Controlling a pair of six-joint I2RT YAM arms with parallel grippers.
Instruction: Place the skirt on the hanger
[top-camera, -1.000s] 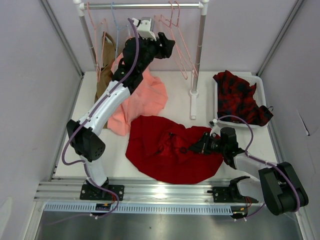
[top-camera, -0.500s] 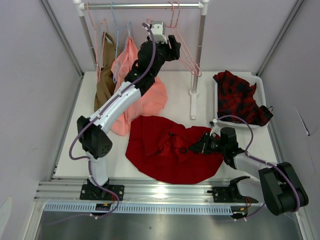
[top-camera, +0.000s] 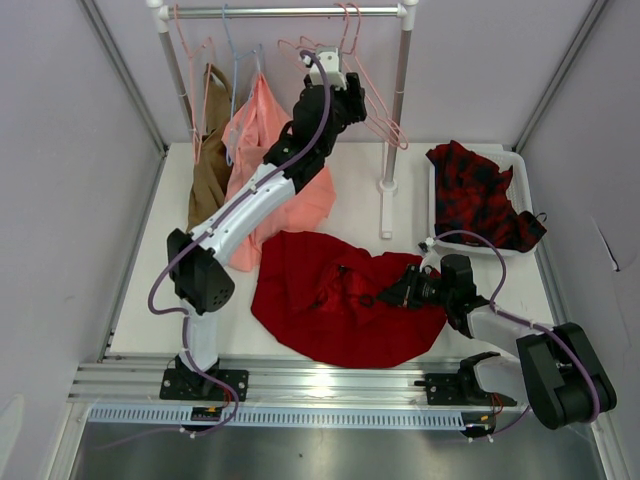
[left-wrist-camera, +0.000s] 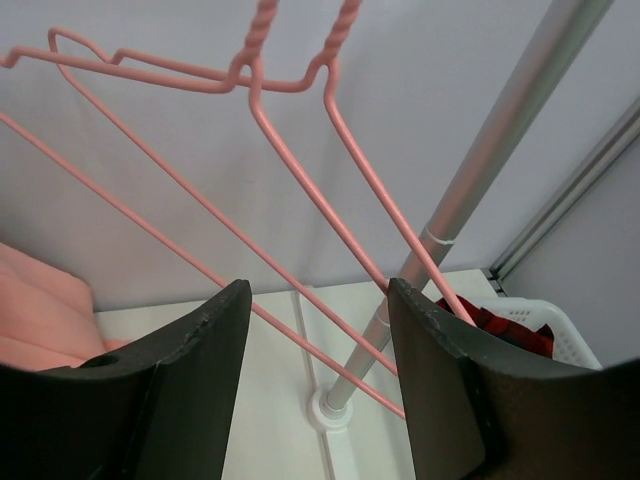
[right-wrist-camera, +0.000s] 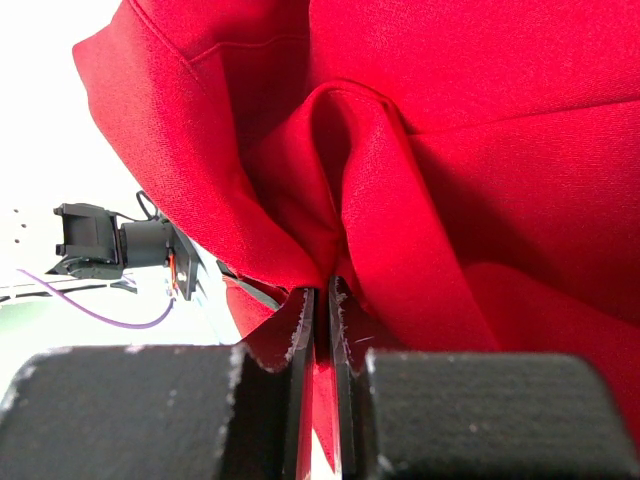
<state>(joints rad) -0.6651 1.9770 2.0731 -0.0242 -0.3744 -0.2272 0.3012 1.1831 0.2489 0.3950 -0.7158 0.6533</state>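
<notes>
Our left gripper (left-wrist-camera: 318, 300), jaws spread, faces the hanger (left-wrist-camera: 300, 171) on the rail (top-camera: 290, 12); our right gripper (right-wrist-camera: 320, 300) pinches the skirt (top-camera: 320, 300) on the table (top-camera: 350, 200); closing, we may snag two hangers together.

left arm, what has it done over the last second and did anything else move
The left arm swung rightward along the rail, carrying the open left gripper up to the pink hangers near its right end. It holds nothing yet. The right gripper stayed shut on the skirt, which lies where it was.
</notes>
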